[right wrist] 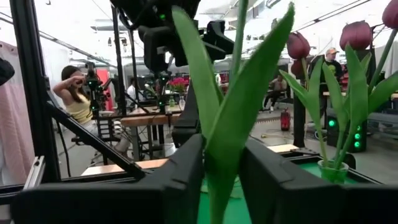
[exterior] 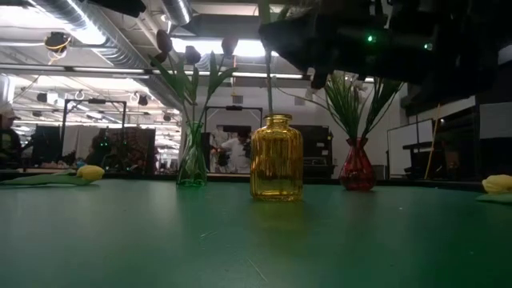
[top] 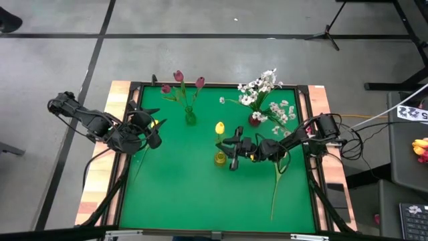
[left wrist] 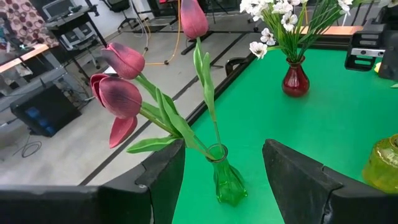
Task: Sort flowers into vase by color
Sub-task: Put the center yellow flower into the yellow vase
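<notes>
Right gripper (top: 229,148) opening around the yellow tulip (top: 219,128) stem, bloom at 12 o'clock above the yellow vase (top: 220,158), mid-mat. Left gripper (top: 152,125) at 9 o'clock, fingers spread, nothing held, facing the green vase (left wrist: 227,180) of maroon tulips (left wrist: 119,93). White sprays (top: 262,89) in the red vase (top: 255,120) at 1 o'clock.

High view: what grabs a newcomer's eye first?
The right gripper at mid-table, opening around a yellow tulip whose stem goes into the yellow vase. Behind stand the maroon tulips in a green vase and white blossoms in a red vase. The left gripper hovers open at the mat's left edge.
</notes>
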Robot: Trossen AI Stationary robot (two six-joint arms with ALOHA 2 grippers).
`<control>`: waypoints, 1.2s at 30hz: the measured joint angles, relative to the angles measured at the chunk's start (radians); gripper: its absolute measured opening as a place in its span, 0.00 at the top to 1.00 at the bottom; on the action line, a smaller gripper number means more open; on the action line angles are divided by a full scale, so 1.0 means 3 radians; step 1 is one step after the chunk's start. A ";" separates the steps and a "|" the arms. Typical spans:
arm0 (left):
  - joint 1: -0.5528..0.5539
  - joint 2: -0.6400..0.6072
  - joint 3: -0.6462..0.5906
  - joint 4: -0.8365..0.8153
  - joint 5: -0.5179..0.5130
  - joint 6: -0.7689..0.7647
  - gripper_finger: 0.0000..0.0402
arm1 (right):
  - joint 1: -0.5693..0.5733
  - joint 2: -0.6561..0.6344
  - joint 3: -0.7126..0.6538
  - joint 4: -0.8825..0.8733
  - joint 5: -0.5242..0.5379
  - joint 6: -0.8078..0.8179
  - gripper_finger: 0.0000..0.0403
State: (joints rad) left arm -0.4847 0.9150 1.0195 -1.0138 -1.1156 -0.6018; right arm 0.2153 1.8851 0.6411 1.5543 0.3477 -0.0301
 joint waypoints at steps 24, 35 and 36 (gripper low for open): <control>0.0000 0.0000 0.0000 -0.0001 0.0001 -0.0002 0.47 | 0.0302 -0.0235 0.0000 -0.0825 0.0846 -0.0069 0.46; 0.0000 0.0000 0.0000 -0.0001 0.0001 -0.0001 0.47 | 0.0735 -0.0601 0.0000 -0.1465 0.1645 0.0046 0.47; 0.0000 0.0000 0.0000 -0.0001 0.0001 -0.0002 0.47 | 0.0752 -0.0609 0.0000 -0.1533 0.1715 0.0083 0.47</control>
State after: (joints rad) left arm -0.4847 0.9150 1.0195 -1.0142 -1.1152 -0.6023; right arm 0.4409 1.7022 0.6411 1.0945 0.8621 -0.0052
